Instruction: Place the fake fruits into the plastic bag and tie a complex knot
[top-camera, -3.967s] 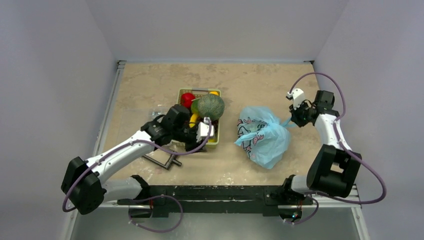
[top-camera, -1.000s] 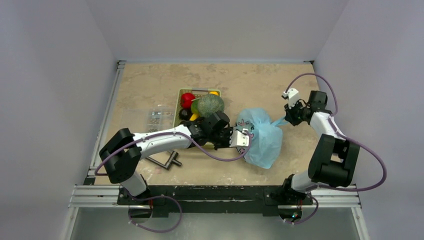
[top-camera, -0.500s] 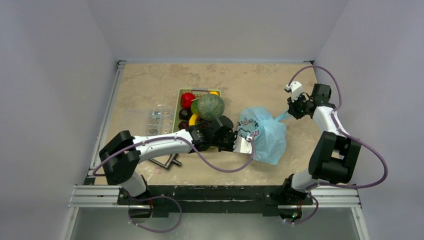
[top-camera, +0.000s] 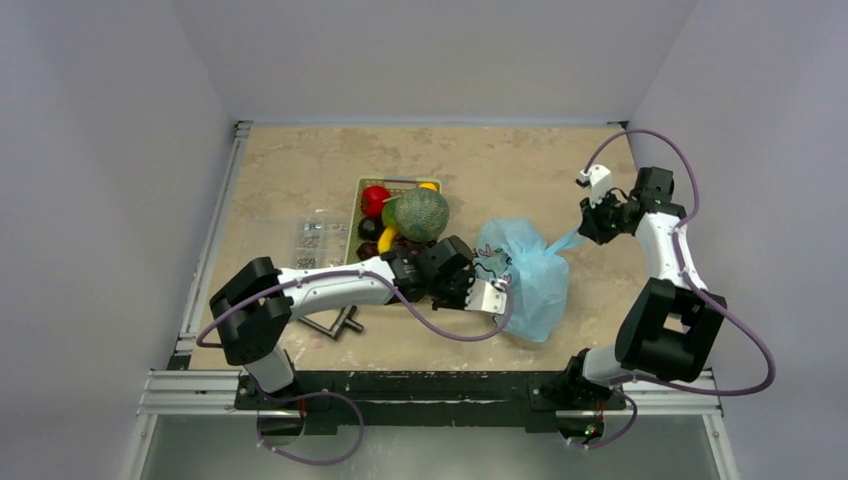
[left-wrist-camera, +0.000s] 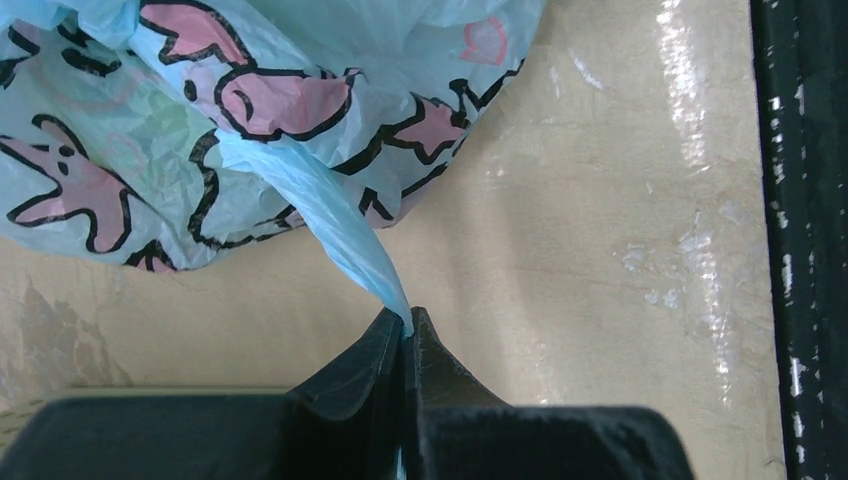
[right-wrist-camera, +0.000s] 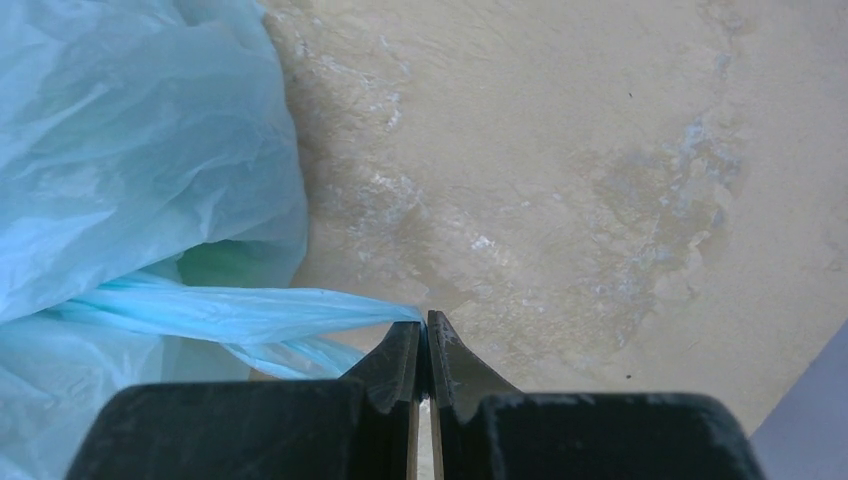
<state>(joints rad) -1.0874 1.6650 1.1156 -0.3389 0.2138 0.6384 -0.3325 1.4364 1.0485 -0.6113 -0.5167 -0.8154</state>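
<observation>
The left arm reaches low across the table (top-camera: 300, 170), its left gripper (left-wrist-camera: 408, 325) pinched tight on a thin, drawn-out strip of the plastic bag (top-camera: 535, 275). The right arm bends over the far right side, its right gripper (right-wrist-camera: 423, 330) clamped on another stretched strip. The bag lies crinkled between them, light blue with pink figures. Just left of it, fake fruits (top-camera: 405, 215) are heaped in a green basket (top-camera: 400, 181).
</observation>
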